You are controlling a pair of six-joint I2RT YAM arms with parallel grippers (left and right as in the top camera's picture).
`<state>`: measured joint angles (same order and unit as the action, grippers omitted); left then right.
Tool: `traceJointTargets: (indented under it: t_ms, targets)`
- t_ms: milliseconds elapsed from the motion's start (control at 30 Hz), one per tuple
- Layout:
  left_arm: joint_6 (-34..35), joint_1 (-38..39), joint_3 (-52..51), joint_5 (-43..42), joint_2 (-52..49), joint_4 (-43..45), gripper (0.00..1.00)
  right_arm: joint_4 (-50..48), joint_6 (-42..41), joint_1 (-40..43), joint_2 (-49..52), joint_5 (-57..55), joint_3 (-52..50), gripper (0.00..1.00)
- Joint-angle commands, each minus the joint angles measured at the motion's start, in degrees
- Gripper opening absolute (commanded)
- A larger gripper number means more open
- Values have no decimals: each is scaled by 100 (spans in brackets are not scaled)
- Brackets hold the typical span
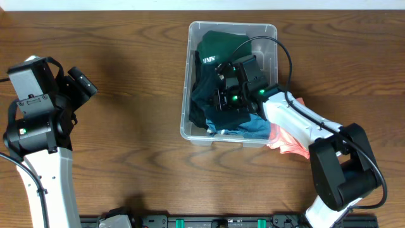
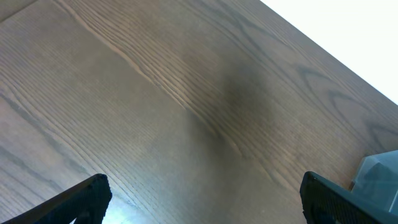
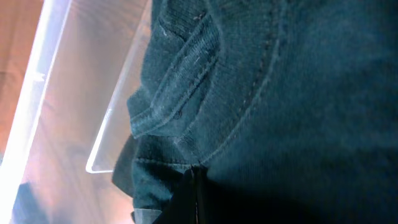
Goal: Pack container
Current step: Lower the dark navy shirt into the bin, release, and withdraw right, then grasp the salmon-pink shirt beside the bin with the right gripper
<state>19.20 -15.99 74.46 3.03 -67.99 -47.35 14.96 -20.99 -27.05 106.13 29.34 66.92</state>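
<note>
Overhead: bin [image 1: 262, 37] looks light and stiff; grip its rim. Your right gripper [image 1: 229, 100] is buried in cloth [image 3: 280, 93], its jaws shut; left gripper [image 2: 205, 186] gapes empty.

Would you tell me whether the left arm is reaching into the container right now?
No, the left arm stands far left of the container; only the right arm reaches into it.

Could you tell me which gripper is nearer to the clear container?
Right. The right gripper is down inside the container, among the clothes; the left gripper hangs over the table, well away from it.
</note>
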Motion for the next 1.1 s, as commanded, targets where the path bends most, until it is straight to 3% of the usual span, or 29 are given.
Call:
traceJointTargets:
  t_ms: [0, 233, 333, 433, 533, 767, 1067]
  targets:
    - [-74, -17, 42, 68, 13, 0, 98, 103, 48, 2, 328, 76, -59, 1]
    - [-74, -17, 42, 68, 13, 0, 98, -125, 50, 94, -428, 111, -39, 12]
    - [-74, -17, 42, 68, 13, 0, 98, -120, 94, 282, -1163, 133, -24, 32]
    - [-74, -17, 42, 68, 13, 0, 98, -44, 92, 715, -2061, 90, -24, 61]
    - [-74, -17, 42, 68, 13, 0, 98, 144, 94, 1333, -2745, 90, -24, 74]
    - [-74, -17, 42, 68, 13, 0, 98, 1222, 485, 3171, -3368, 90, -24, 84]
    - [-74, -17, 42, 68, 13, 0, 98, 2546, 1899, 4614, -2594, -310, -28, 94]
